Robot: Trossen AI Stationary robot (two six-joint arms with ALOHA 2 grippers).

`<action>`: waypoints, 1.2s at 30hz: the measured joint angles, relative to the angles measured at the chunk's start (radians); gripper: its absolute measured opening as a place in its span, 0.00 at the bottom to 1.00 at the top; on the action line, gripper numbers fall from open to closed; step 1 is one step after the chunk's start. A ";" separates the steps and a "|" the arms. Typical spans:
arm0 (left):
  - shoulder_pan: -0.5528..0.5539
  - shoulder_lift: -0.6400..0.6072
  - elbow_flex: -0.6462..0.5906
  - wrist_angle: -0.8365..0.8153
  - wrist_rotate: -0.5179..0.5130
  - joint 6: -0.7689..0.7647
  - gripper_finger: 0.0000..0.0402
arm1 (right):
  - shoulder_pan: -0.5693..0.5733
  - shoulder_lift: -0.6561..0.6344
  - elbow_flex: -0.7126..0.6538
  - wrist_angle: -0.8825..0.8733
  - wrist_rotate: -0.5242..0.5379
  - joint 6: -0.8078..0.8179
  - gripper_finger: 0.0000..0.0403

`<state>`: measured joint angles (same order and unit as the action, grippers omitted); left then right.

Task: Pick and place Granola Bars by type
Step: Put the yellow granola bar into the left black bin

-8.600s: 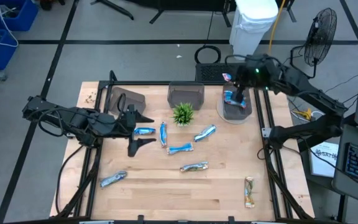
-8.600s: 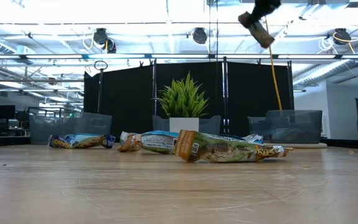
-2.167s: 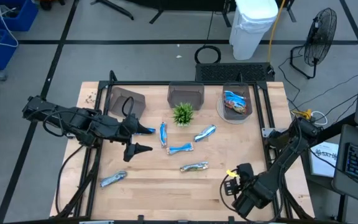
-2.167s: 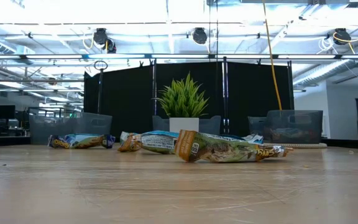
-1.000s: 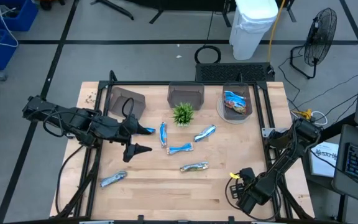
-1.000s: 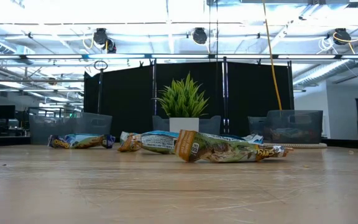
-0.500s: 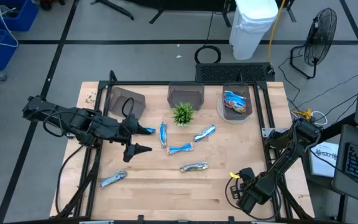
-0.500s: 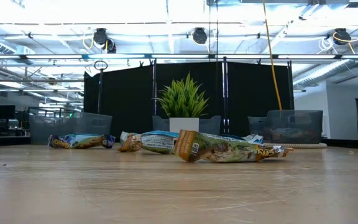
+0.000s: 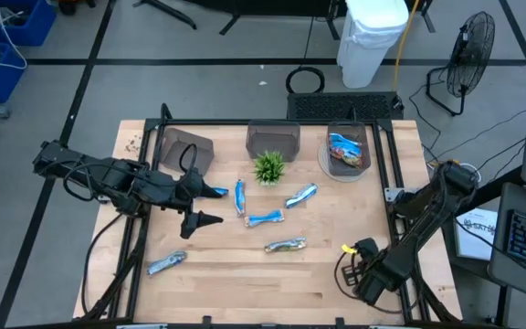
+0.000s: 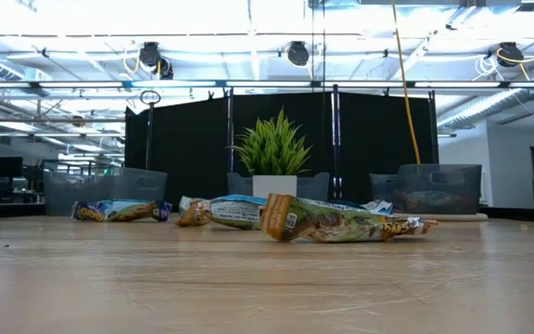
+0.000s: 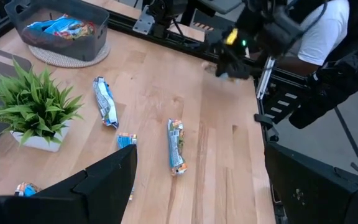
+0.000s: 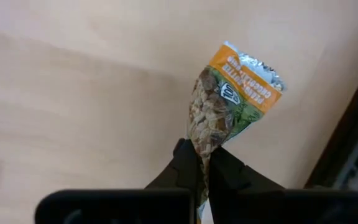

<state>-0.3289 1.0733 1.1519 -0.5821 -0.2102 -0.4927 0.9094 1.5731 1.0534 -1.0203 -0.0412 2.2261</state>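
My right gripper (image 9: 351, 256) is over the table's near right part, shut on a tan-and-green granola bar (image 12: 227, 102) with an orange end. My left gripper (image 9: 206, 205) hovers open over the table's left half, beside a blue bar (image 9: 214, 192). More blue bars (image 9: 240, 196) (image 9: 265, 219) (image 9: 301, 195) lie flat around the table's middle. A tan-green bar (image 9: 286, 245) and a silvery bar (image 9: 166, 264) lie nearer the near edge. The far right bin (image 9: 347, 151) holds blue bars. Neither gripper appears in the low view. My right gripper pinches the tan-and-green bar between its two fingers (image 12: 185, 163) around the bar's middle. The fingers point almost straight down. The bar sticks out beyond the fingertips, orange end (image 12: 247, 78) farthest away. Whether that end touches the table, I cannot tell.
A small green plant (image 9: 268, 166) stands behind the loose bars. Two more grey bins (image 9: 187, 146) (image 9: 273, 139) sit along the far edge. Black frame rails (image 9: 398, 228) run along the table's sides. Bare wood lies between the tan-green bar and my right gripper.
My right gripper, now shut on the tan-and-green bar, has moved a long way down and toward the table's near right, and its arm has swung outward. The left arm and the loose bars have kept still.
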 joint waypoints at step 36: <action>0.127 0.000 0.000 0.094 -0.026 0.026 0.87 | -0.879 -0.596 0.108 0.187 0.476 -1.395 0.00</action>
<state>-0.2015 1.0732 1.1519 -0.4882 -0.2362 -0.4663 0.0300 0.9767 1.1615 -0.8334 0.4347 0.8307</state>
